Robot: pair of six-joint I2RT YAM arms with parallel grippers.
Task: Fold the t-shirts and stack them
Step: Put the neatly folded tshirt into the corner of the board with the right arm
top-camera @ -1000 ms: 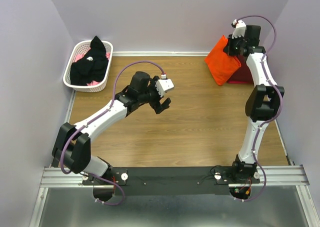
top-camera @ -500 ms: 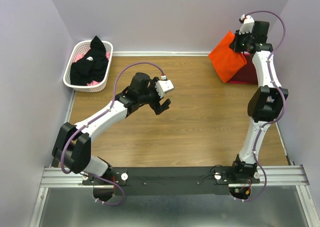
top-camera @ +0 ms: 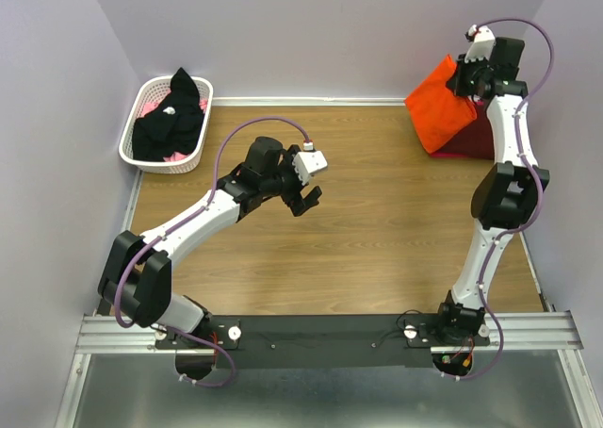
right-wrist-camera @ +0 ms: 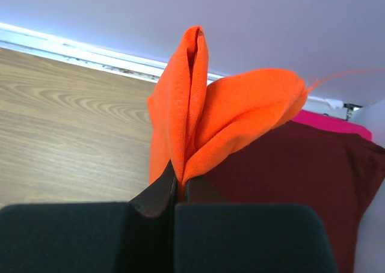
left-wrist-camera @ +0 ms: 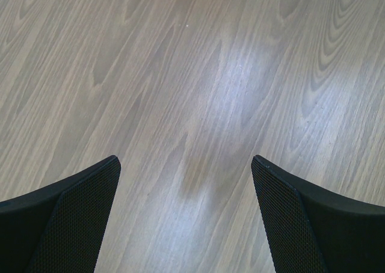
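Well, one black t-shirt (top-camera: 175,115) lies in the basket (top-camera: 141,155) at the desk's (top-camera: 377,249) far-left corner. The left gripper (top-camera: 303,200) hangs wide apart, empty, over the bare middle. The right gripper (top-camera: 468,76) pinches one orange t-shirt (top-camera: 439,109) over one maroon t-shirt (top-camera: 477,141) at the far-right edge.

A robot lab cell: plain lilac walls (top-camera: 330,32) box a wood-grain tabletop (top-camera: 377,249), with an aluminium mounting rail (top-camera: 113,334) at 6 o'clock.
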